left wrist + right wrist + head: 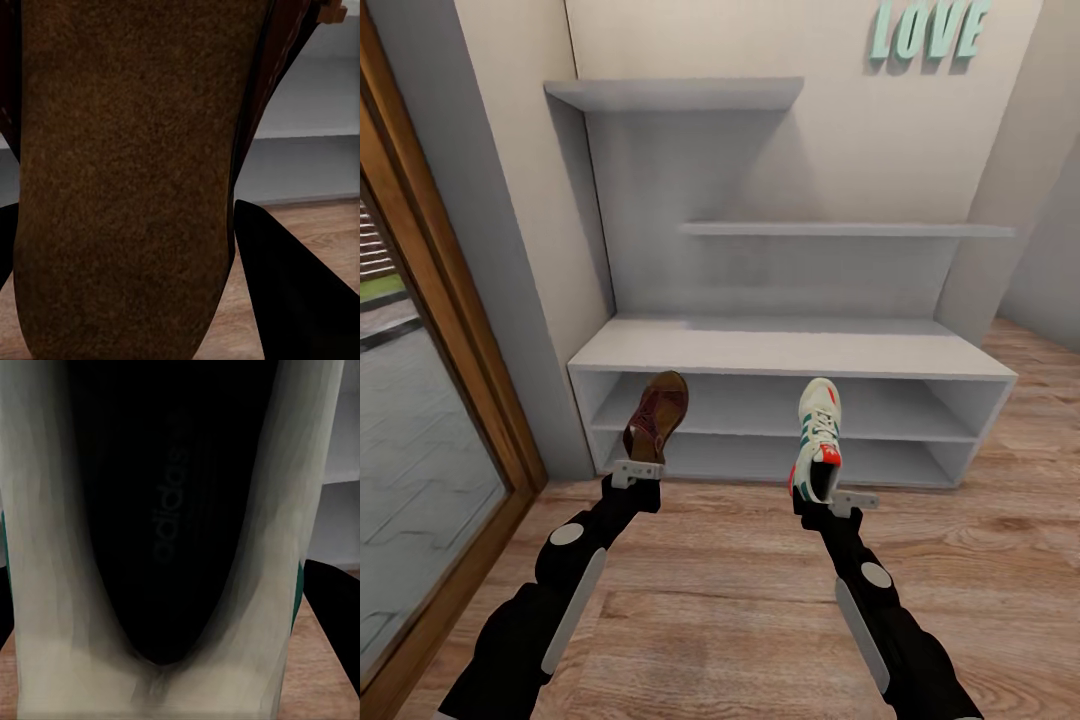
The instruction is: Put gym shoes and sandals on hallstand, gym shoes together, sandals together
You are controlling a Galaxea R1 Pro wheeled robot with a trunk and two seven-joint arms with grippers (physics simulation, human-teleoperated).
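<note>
Before the rack (pixel 790 350), my left gripper (pixel 637 470) clamps a sandal (pixel 657 415) and my right gripper (pixel 830 497) a sneaker (pixel 818 440); I should set each down flat, leaving room beside it for its mate.

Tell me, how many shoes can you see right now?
2. A brown sandal is held up by the left gripper, and a white gym shoe by the right gripper, both in front of the shoe rack. Others may be out of view.

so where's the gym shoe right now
In the head view the gym shoe is held off the floor in the right end effector, toe toward the hallstand, right of the sandal held by the left end effector.
</note>
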